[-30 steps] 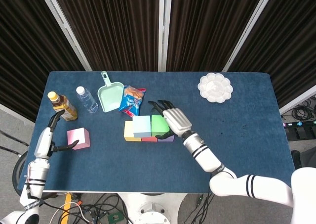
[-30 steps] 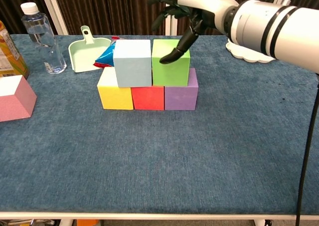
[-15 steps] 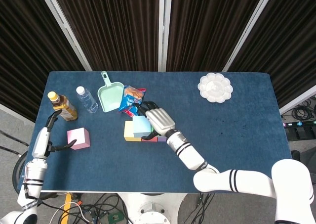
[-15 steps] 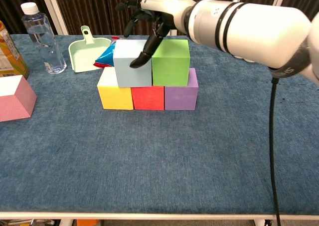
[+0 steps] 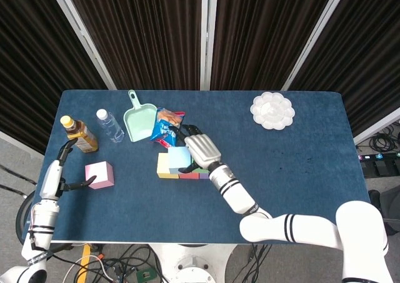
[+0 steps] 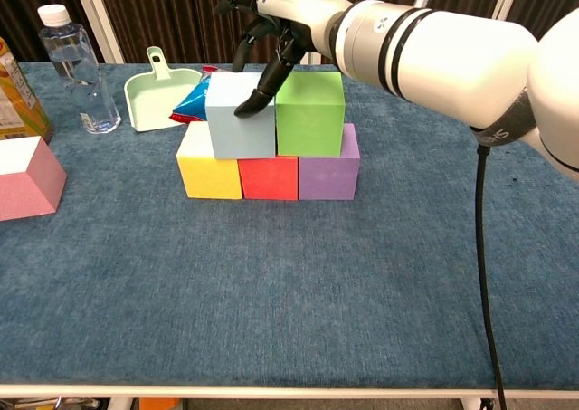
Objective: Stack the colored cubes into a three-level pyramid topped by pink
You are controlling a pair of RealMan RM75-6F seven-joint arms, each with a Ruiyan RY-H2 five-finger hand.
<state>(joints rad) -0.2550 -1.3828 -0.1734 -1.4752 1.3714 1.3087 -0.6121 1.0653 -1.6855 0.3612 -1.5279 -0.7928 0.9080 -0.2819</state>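
- Pale blue cube (image 6: 241,114) + green cube (image 6: 309,111) sit side by side as 2nd level, on yellow cube (image 6: 208,171), red cube (image 6: 268,176) and purple cube (image 6: 327,173); top slot not yet filled
- Right hand (image 6: 271,16) hangs over the blue/green seam, fingers spread and curled down, holding nothing; one fingertip (image 6: 246,109) looks to touch the blue cube's top right edge
- Risk 1: a sideways push from that fingertip could slide the blue cube off the yellow/red pair, or open a gap w/ the green one, so pink would have no flat seat
- Risk 2: arm passes low over the stack; a drop could knock the whole 2nd row back toward the snack bag (image 5: 167,127) and scoop (image 5: 139,119)
- Pink cube (image 5: 99,174) is well apart, at table's left edge, just beside the left hand (image 5: 70,170); that hand is spread open, fingertips near it, not gripping
- Risk 3: weak grab on the pink cube = tilt or drop en route; bottles (image 5: 110,125) close by could get bumped on lift
- Blue cube seems to overhang slightly to the front in chest view, can't tell for sure
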